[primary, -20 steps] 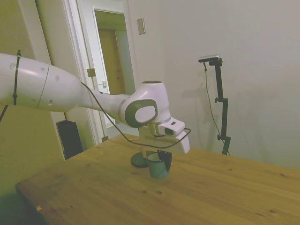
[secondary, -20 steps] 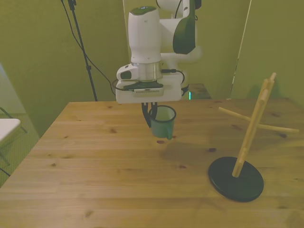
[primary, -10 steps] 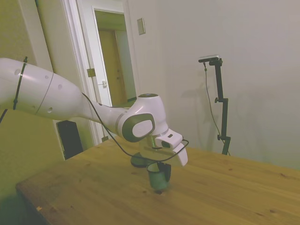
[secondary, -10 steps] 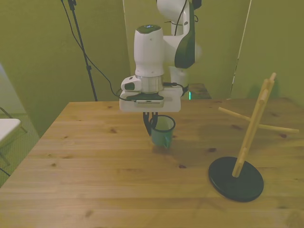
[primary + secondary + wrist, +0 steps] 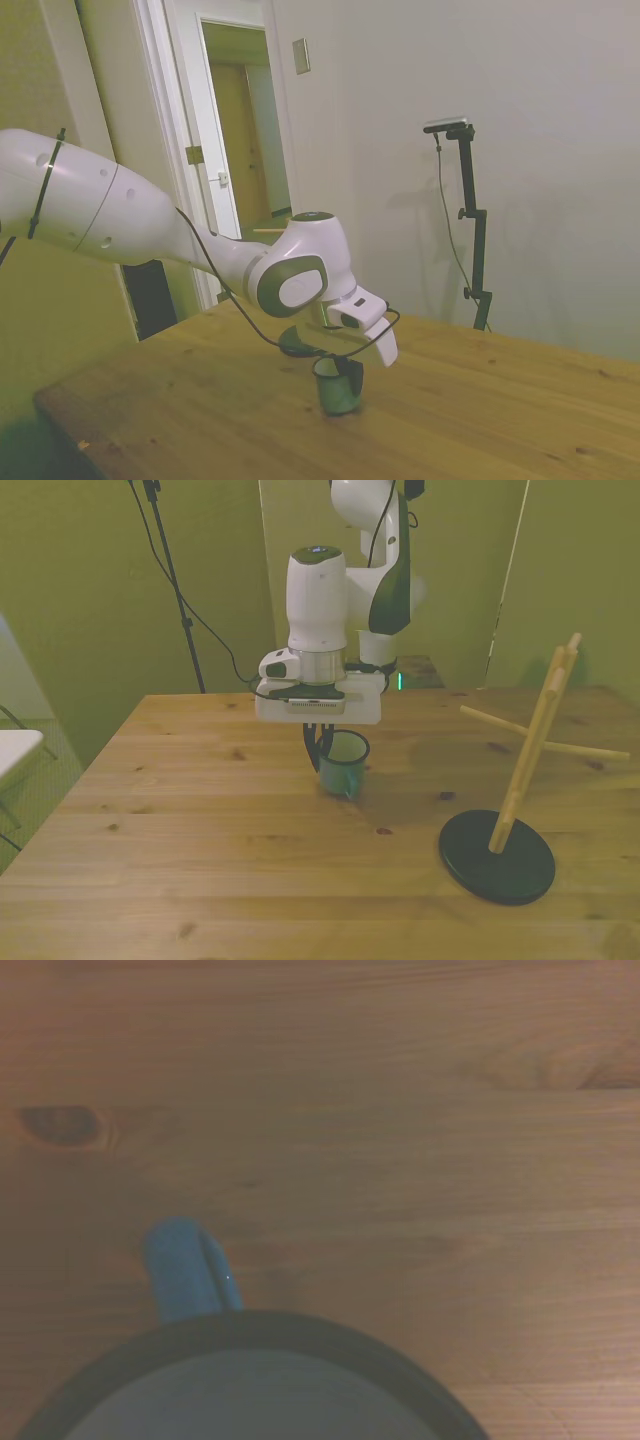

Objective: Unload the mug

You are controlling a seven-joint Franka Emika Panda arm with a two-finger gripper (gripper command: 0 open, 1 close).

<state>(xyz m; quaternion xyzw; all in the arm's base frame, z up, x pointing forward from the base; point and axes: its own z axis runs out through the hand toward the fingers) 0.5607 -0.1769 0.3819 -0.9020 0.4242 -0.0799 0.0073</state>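
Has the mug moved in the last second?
Yes. The mug, held in the hand, has come down onto the table; its sideways spot against the rack barely changed.

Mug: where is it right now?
In the front view the green mug sits upright on the wooden table near its middle, under the gripper, well left of the mug tree.

the mug (image 5: 345, 773) was green with a dark rim. the table (image 5: 200, 850) was knotty light wood. the arm (image 5: 120, 215) was white.
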